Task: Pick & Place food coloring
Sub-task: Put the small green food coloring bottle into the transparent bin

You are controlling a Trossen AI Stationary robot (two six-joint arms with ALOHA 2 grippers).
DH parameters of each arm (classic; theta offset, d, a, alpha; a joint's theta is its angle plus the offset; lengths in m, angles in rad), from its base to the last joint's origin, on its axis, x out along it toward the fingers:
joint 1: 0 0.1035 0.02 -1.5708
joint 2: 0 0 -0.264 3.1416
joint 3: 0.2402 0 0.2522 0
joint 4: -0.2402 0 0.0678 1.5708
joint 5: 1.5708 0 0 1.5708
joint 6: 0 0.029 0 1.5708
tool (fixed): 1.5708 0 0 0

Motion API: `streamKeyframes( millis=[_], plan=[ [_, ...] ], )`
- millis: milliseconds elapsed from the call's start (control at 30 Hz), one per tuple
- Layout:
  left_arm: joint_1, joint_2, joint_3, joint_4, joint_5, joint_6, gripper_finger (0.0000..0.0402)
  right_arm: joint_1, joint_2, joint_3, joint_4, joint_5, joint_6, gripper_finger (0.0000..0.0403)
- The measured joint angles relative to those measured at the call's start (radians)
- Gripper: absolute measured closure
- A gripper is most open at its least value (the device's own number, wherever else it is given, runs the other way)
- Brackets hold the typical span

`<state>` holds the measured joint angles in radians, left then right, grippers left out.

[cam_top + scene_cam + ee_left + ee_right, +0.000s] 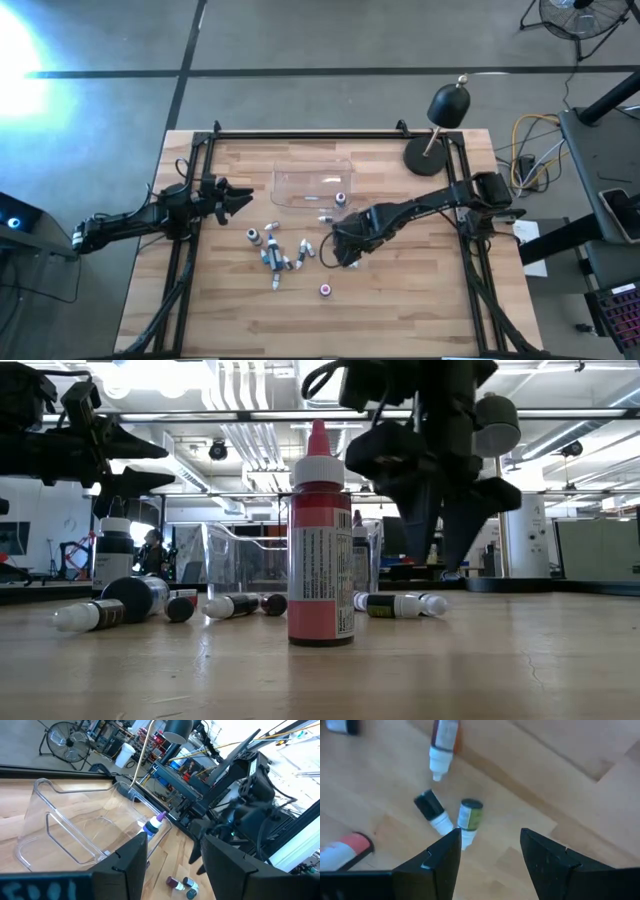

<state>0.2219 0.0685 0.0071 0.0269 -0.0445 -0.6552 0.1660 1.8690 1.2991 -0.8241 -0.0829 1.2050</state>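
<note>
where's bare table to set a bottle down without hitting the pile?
Free: wood near the table's front edge, around the lone upright red bottle. Crowded: the bottle cluster mid-table, with the right gripper open above it, and the clear tray behind. Left gripper waits open at the left.

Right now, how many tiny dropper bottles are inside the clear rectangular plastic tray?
1: a purple-capped bottle stands upright, seemingly just inside a corner of the clear rectangular plastic tray; glare may hide others.

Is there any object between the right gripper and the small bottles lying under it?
Nothing visible. The right gripper is open and empty above two lying food coloring bottles, with only bare table in between. The left gripper waits, open, at the table's left.
</note>
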Motion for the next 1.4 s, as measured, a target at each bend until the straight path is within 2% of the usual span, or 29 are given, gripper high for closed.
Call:
streamKeyframes(
  millis=[267, 400, 1000, 1167, 1400],
  plan=[
    [0.0, 0.0, 0.0, 0.0, 0.0, 0.0, 0.0241, 0.044, 0.0, -0.074, 0.175, 0.027, 0.093, 0.0207],
    [0.0, 0.0, 0.0, 0.0, 0.0, 0.0, 0.0241, 0.052, 0.0, -0.091, 0.185, 0.083, 0.127, 0.0207],
    [0.0, 0.0, 0.0, 0.0, 0.0, 0.0, 0.0241, 0.072, -0.006, -0.204, 0.274, 0.098, 0.163, 0.0214],
    [0.0, 0.0, 0.0, 0.0, 0.0, 0.0, 0.0241, 0.072, -0.005, -0.197, 0.259, 0.103, 0.114, 0.024],
    [0.0, 0.0, 0.0, 0.0, 0.0, 0.0, 0.0241, 0.072, -0.003, -0.195, 0.244, 0.132, 0.104, 0.0311]
  ],
)
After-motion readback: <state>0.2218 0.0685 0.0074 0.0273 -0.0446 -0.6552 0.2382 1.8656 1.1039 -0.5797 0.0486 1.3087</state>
